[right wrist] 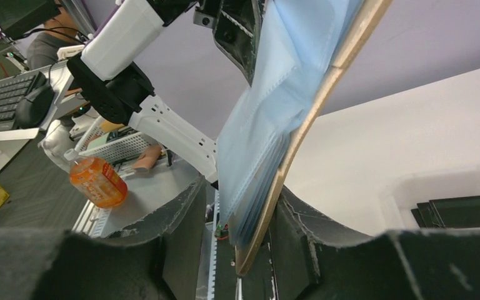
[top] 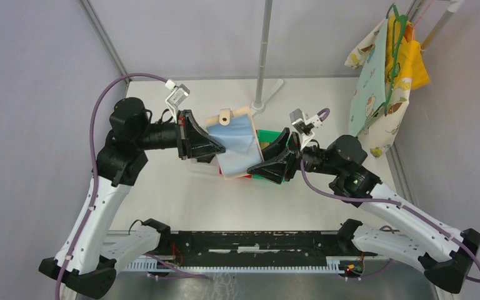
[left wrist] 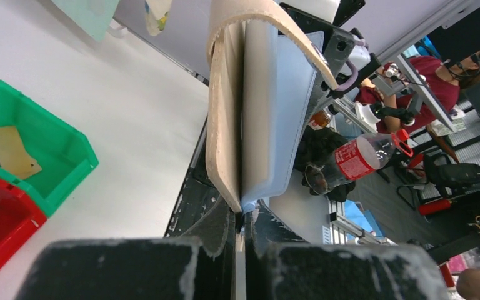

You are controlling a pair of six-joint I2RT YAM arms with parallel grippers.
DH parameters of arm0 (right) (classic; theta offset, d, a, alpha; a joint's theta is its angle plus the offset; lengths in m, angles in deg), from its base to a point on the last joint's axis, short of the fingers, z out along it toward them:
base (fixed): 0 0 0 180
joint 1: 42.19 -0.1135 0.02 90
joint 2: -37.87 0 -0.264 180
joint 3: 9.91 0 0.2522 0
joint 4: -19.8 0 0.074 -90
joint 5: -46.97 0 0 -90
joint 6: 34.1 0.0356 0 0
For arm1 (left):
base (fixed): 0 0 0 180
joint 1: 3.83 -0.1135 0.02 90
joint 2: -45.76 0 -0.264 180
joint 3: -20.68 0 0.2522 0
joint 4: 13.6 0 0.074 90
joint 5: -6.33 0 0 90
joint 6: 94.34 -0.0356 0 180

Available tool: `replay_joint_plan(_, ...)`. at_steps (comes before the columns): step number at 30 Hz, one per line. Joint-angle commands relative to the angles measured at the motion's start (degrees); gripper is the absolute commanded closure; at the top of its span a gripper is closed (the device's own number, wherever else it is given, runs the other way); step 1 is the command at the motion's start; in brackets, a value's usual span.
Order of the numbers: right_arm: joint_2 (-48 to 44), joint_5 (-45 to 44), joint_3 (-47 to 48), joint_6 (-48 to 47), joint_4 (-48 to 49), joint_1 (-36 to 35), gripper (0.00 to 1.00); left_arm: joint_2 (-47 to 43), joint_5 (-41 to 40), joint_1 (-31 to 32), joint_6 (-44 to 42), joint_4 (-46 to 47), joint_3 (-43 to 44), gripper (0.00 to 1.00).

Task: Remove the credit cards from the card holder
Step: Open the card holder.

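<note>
The tan card holder (top: 234, 140) hangs open above the table middle, its light blue pockets (top: 240, 144) facing up. My left gripper (top: 215, 149) is shut on its left edge; in the left wrist view the fingertips (left wrist: 242, 215) pinch the tan cover (left wrist: 225, 125) and blue lining together. My right gripper (top: 256, 169) stands open astride the holder's lower right corner (right wrist: 269, 187): one finger (right wrist: 300, 231) lies against the tan cover, the other stands apart from the blue pockets. One gold credit card (left wrist: 6, 150) with a dark stripe lies in the green bin (left wrist: 56, 147). I cannot tell whether any cards sit in the pockets.
A red bin (left wrist: 3, 231) sits beside the green bin (top: 269, 137), both under the holder. A pole on a stand (top: 264, 56) rises at the back. Patterned cloth on a hanger (top: 381, 87) hangs at the back right. A black boxy object (right wrist: 456, 209) rests in a clear tray.
</note>
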Motion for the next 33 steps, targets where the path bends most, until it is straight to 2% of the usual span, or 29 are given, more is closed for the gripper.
replay_joint_plan(1, -1.7, -1.3, -0.1, -4.3, -1.5, -0.2, 0.55, -0.3, 3.6, -0.4, 5.1, 4.4, 3.3, 0.98)
replay_joint_plan(10, -3.9, -2.4, 0.1, -7.5, -4.7, -0.3, 0.55, -0.3, 4.1, -0.5, 6.0, 4.6, 4.5, 0.98)
replay_joint_plan(17, -3.5, -3.8, 1.3, -6.0, -3.4, -0.2, 0.57, -0.6, 4.3, -0.6, 6.1, 4.6, 4.4, 0.98)
replay_joint_plan(22, -2.0, -5.4, 2.6, -5.3, -3.4, -0.2, 0.62, -0.7, 4.4, -0.6, 6.2, 4.5, 4.6, 0.98)
replay_joint_plan(27, -2.0, -10.1, 3.4, -5.5, -4.3, -0.2, 0.71, -0.9, 5.4, -0.6, 6.4, 4.3, 4.7, 0.98)
replay_joint_plan(33, -1.6, -10.6, 3.1, -2.2, -0.4, -0.2, 0.7, -1.1, 5.9, -0.5, 5.7, 4.0, 4.2, 0.98)
